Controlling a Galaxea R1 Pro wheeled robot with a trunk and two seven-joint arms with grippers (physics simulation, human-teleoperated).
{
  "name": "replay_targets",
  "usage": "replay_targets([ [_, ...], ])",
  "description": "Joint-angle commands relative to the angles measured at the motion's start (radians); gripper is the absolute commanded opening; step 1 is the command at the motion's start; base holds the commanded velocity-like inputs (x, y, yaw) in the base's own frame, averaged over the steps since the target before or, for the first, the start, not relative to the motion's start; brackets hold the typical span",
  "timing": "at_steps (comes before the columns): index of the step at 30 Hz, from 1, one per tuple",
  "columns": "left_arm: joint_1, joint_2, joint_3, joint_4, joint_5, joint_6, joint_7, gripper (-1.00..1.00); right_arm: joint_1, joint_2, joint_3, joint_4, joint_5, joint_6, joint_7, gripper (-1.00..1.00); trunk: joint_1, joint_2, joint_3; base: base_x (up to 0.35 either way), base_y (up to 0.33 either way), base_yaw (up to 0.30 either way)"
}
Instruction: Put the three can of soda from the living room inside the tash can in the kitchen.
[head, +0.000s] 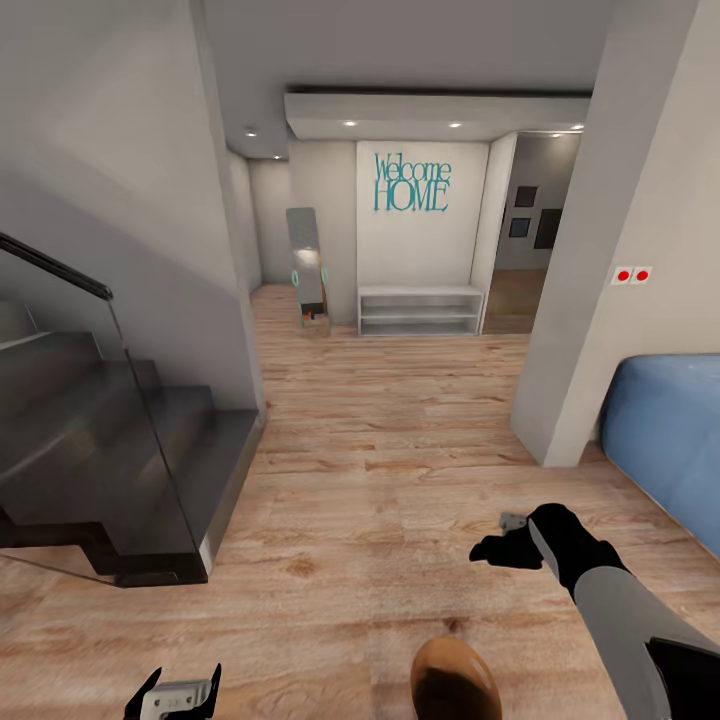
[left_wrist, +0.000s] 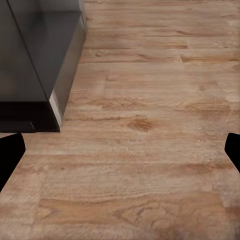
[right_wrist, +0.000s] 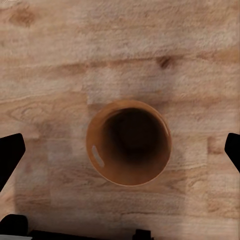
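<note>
Directly above the trash can (right_wrist: 129, 142), as the right wrist view has it, the right gripper (right_wrist: 120, 150) hangs with its jaws spread wide, one dark fingertip (right_wrist: 10, 157) at each edge of the frame and nothing between them but the bin's open mouth. That bin stands upright on the wood plank floor (right_wrist: 120, 50); its tan-orange outer wall rings a dark inner wall, and no contents can be made out inside. From the head view the right gripper (head: 512, 545) sits just beyond the trash can (head: 455, 680), on the end of a grey forearm with a black wrist. The left gripper (head: 175, 693) sits well to the side of the trash can, toward the staircase (head: 110, 460); its jaws are likewise wide apart and hold nothing, with bare floor (left_wrist: 150, 125) showing between the fingertips (left_wrist: 11, 155) in the left wrist view, and the dark base of the staircase (left_wrist: 35, 65) beyond them. Farther from the trash can, a glass balustrade (head: 130, 400) with a dark handrail edges the stair. A blue sofa (head: 670, 440) lies on the opposite side, against a pale wall carrying two red switches (head: 631, 274). Well beyond the trash can, at the end of the hall, a white low shelf (head: 420, 310) stands under teal "Welcome HOME" lettering (head: 411, 183), with a tall mirror (head: 307, 268) leaning just beside it.
</note>
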Motion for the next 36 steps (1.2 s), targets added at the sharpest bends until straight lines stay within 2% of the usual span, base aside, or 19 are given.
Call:
replay_targets([
  [1,0.0,0.0,0.0,0.0,0.0,0.0,0.0,1.0,-0.001,-0.001,0.0,-0.001,0.0,-0.001,0.0,1.0,0.004,-0.007,-0.003,0.0,0.0,0.0],
  [14,-0.001,0.0,0.0,0.002,-0.006,0.005,-0.007,1.0,-0.003,-0.005,0.027,-0.026,0.001,-0.001,0.002,1.0,0.054,-0.098,-0.044,0.0,0.0,0.0],
  [36,-0.001,0.0,0.0,0.005,-0.012,0.009,-0.008,1.0,-0.003,0.005,0.031,-0.036,-0.001,0.02,0.005,1.0,0.138,-0.252,-0.113,0.0,0.0,0.0],
])
